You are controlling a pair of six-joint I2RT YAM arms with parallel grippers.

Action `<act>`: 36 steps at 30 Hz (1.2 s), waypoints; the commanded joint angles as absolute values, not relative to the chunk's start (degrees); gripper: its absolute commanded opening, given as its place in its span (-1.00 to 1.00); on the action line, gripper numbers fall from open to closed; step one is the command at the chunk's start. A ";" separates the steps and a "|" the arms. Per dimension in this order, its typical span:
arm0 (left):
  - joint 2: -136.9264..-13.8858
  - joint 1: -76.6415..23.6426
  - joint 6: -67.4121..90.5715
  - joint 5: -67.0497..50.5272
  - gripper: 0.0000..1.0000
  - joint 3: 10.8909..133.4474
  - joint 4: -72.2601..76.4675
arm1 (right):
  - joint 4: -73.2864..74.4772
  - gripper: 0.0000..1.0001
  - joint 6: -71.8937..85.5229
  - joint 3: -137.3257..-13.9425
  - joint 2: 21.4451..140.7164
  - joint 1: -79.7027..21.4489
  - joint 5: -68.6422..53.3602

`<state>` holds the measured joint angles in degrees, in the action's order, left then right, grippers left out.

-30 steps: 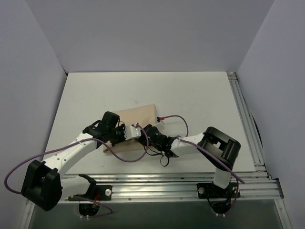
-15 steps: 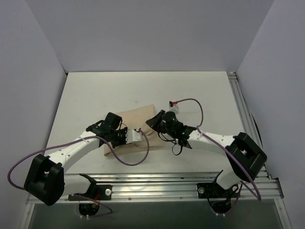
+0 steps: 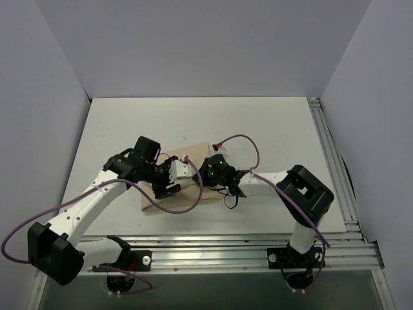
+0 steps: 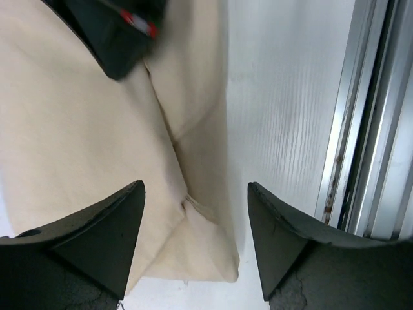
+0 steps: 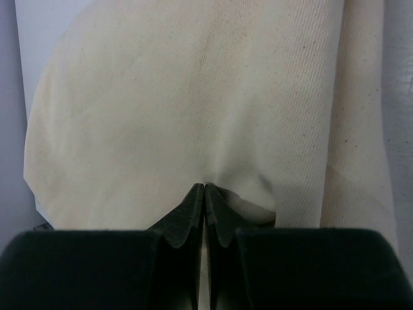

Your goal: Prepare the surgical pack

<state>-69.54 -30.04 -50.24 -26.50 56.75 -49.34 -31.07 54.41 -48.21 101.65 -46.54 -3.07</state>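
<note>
Touching cloth [image 5: 161,97], perhaps, wrist-view only: right end effector [image 5: 204,192] together; left end effector [image 4: 195,188] apart.

Both white arms [image 3: 90,200] have black joints [image 3: 147,150], black wedge-shaped jaws and purple cables [image 3: 174,210].

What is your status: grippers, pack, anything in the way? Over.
Left gripper open over pack, holding nothing. Right gripper shut, tips against pack. Pack folded, lying on table. Purple cable crosses its near edge.
</note>
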 commanded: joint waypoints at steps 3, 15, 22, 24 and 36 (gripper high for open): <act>-70.31 -29.53 -32.22 -30.47 0.47 62.07 -37.70 | -27.24 -1.00 51.95 -47.02 99.32 -46.58 -1.23; -78.84 -35.07 -33.05 -4.84 0.37 45.80 -23.12 | -18.03 -0.94 43.17 -51.67 90.36 -42.46 -1.93; -75.76 -35.68 -32.26 -6.76 0.37 42.89 -21.18 | -11.35 0.19 33.76 -54.39 87.97 -36.21 -1.50; -75.33 -35.86 -32.34 -8.51 0.38 42.89 -21.88 | -10.37 0.30 31.56 -55.37 89.38 -35.34 -3.15; -70.40 -36.48 -34.37 -19.94 0.48 50.62 -36.53 | -22.50 0.29 30.58 -55.99 102.04 -32.43 -16.26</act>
